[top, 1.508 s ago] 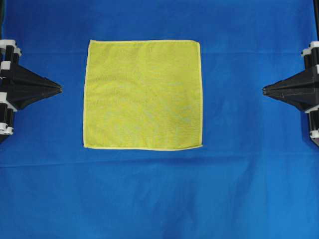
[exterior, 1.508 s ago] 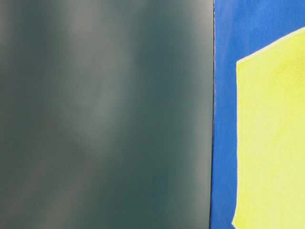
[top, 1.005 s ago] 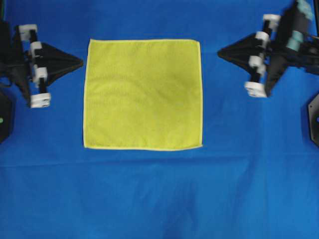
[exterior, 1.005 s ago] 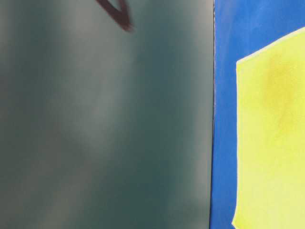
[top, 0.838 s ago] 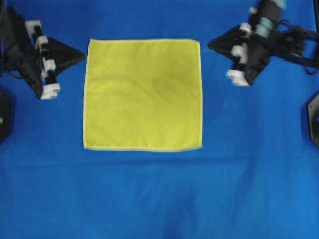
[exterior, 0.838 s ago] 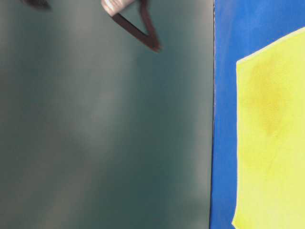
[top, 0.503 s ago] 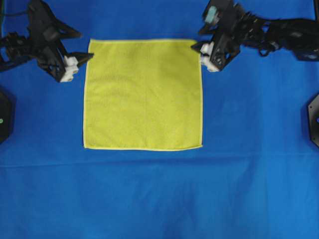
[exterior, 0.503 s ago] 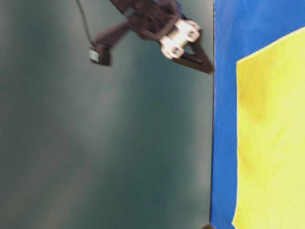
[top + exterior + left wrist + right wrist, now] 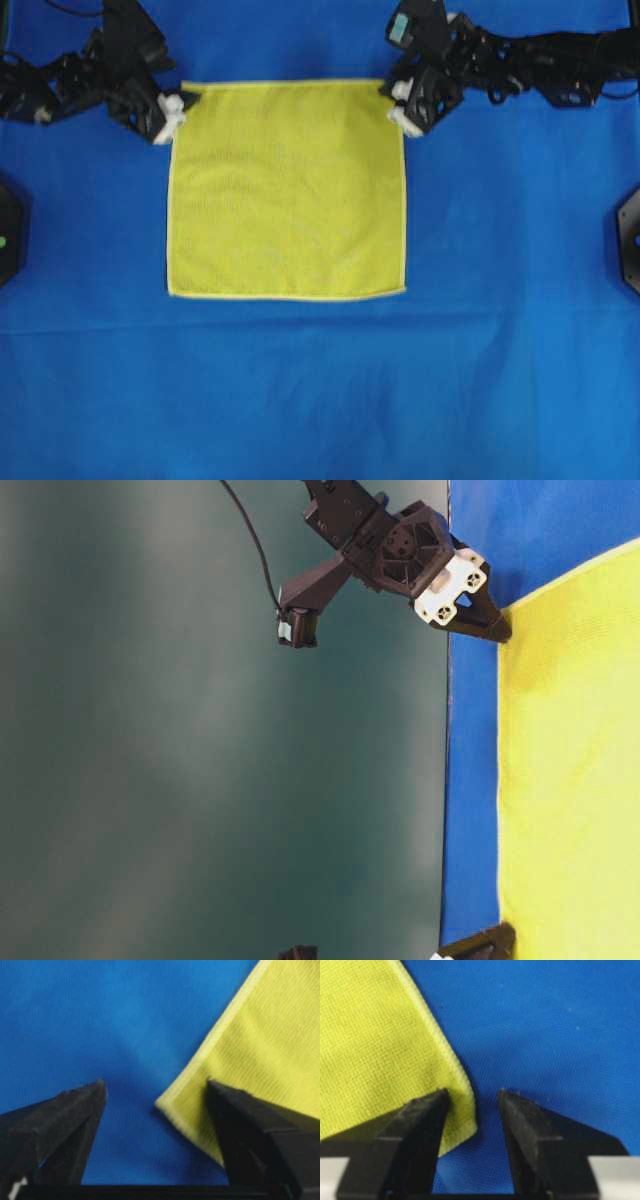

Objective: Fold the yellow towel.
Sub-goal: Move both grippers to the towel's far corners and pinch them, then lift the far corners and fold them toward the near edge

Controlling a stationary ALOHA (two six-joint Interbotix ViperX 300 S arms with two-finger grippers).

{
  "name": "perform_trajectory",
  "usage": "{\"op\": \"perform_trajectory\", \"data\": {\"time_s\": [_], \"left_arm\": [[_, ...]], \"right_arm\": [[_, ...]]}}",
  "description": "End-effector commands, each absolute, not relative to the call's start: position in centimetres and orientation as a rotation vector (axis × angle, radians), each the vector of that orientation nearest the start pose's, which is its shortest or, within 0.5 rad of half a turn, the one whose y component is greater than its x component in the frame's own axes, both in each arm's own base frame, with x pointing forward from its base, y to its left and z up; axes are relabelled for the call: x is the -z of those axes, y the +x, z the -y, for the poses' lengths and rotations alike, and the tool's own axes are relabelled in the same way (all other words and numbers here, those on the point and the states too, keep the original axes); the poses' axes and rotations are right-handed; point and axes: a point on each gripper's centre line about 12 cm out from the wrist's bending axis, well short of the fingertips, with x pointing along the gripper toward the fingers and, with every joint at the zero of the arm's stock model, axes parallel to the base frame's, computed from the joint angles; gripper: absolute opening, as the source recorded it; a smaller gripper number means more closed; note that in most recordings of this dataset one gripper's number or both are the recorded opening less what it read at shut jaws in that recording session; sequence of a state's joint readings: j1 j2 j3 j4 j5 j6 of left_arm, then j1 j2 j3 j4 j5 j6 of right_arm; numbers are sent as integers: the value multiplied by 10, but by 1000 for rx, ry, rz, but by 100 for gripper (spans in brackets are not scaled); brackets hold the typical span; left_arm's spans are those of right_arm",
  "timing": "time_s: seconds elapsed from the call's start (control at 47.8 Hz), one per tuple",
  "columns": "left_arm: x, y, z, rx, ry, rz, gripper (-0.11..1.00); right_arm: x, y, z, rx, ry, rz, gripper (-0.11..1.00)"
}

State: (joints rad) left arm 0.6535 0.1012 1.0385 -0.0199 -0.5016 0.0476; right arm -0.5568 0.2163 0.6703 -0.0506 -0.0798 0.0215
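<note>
The yellow towel lies flat and square on the blue table, also seen in the table-level view as the towel. My left gripper is at its far left corner and stands open. In the left wrist view the left gripper has that corner of the towel between its widely spread fingers. My right gripper is at the far right corner. The right gripper is open more narrowly, with the corner of the towel between its fingers. Neither is pinching the cloth.
A blue cloth covers the whole table. Black arm bases sit at the left edge and right edge. A dark wall stands behind the table. In the table-level view a gripper touches down at one towel corner.
Both arms swung in from the table's sides to the towel's far corners and came down. Both grippers went from shut to open. The towel has not moved.
</note>
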Motion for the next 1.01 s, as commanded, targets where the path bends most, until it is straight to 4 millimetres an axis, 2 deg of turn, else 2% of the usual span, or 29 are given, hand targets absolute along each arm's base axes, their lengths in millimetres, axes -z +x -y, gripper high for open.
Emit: {"op": "perform_trajectory", "data": {"time_s": [0.0,0.063,0.188,0.272,0.314,0.44,0.586,0.754,0.984], "left_arm": [[-78,249,-195,-636,-169,-614,75],[-78,249,-195,-634,-165,-617,67],[-78,248,-193,-630,-158,-621,31],[-78,249,-192,-625,-158,-624,8],[-79,250,-191,-620,-157,-627,2],[-86,251,-192,-614,-141,-632,1],[-110,253,-193,-607,-105,-613,2],[-134,250,-190,-604,-73,-575,2],[-137,251,-179,-570,-62,-584,2]], "right_arm": [[-97,338,211,513,187,-767,46],[-96,337,210,508,183,-776,35],[-95,336,207,500,180,-790,4],[-96,336,206,500,181,-789,3],[-96,336,206,501,183,-788,3],[-106,336,207,504,177,-764,3],[-126,335,207,510,165,-719,3],[-140,333,205,512,158,-707,3],[-142,330,203,513,166,-721,3]]}}
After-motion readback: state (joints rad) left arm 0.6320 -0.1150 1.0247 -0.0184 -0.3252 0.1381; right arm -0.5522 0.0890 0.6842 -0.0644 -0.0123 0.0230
